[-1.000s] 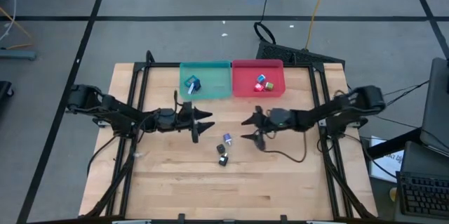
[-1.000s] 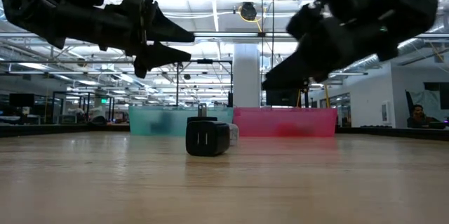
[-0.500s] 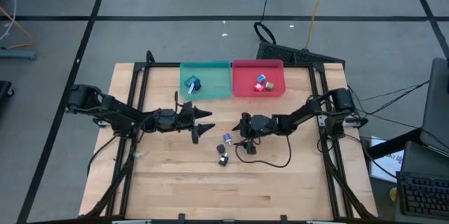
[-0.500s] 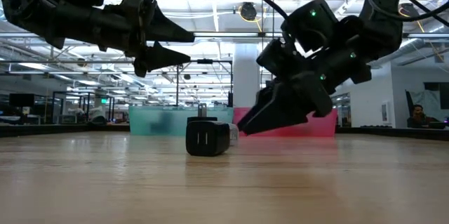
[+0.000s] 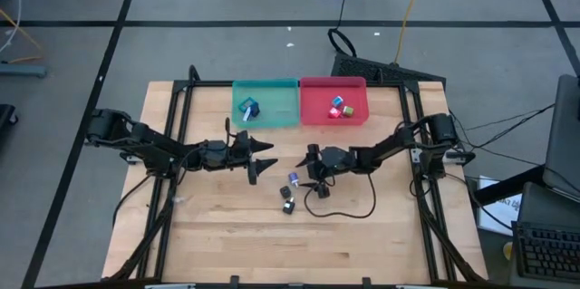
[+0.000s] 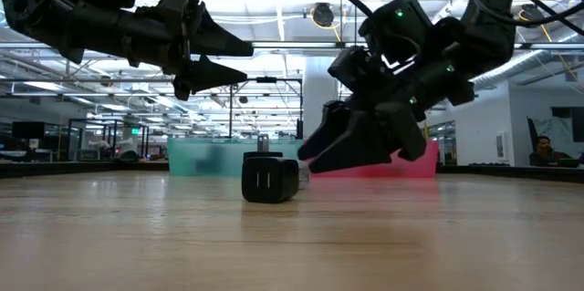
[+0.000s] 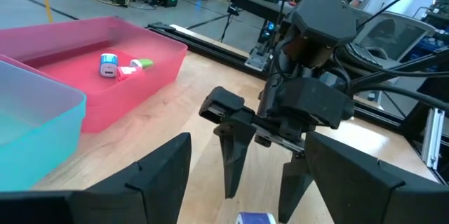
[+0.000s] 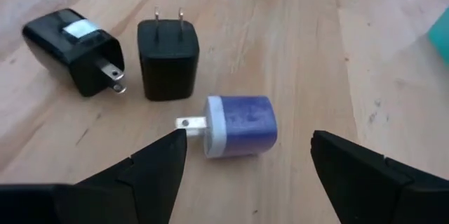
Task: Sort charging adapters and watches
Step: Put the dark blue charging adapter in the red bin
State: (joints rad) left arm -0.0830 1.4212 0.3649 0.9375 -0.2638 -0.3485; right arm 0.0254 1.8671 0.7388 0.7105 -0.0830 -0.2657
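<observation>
Near the middle of the table (image 5: 208,244), a purple adapter (image 8: 240,126) with a white prong face lay on its side beside two black adapters (image 8: 167,59). Right gripper (image 8: 245,161) hovered over it, fingers wide and empty. Left gripper (image 5: 263,156) waited nearby, fingers wide.

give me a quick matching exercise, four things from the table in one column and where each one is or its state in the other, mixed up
Things:
1. purple adapter
2. teal bin
3. red bin
4. left gripper

Places or states:
A. holds small coloured adapters
B. open, hovering above the table
C. on the wood between the right gripper's open fingers
D. holds a watch

Pairs: 1-C, 2-D, 3-A, 4-B
</observation>
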